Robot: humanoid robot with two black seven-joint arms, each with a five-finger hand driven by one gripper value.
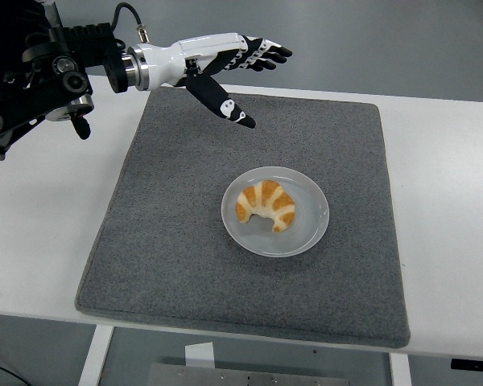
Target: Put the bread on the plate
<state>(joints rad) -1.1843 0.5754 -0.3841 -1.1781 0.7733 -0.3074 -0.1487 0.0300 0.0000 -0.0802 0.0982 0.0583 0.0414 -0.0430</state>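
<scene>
One bread (266, 205) lies on plate (310, 233), well apart from left hand (217, 64).

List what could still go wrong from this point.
Little, judging by this view. The croissant lies fully inside the plate, so a spill looks unlikely. The open left hand hangs high over the grey mat's far edge; if it swung down low, its thumb could perhaps catch the plate rim and slide it, since nothing visibly fixes the plate.
</scene>
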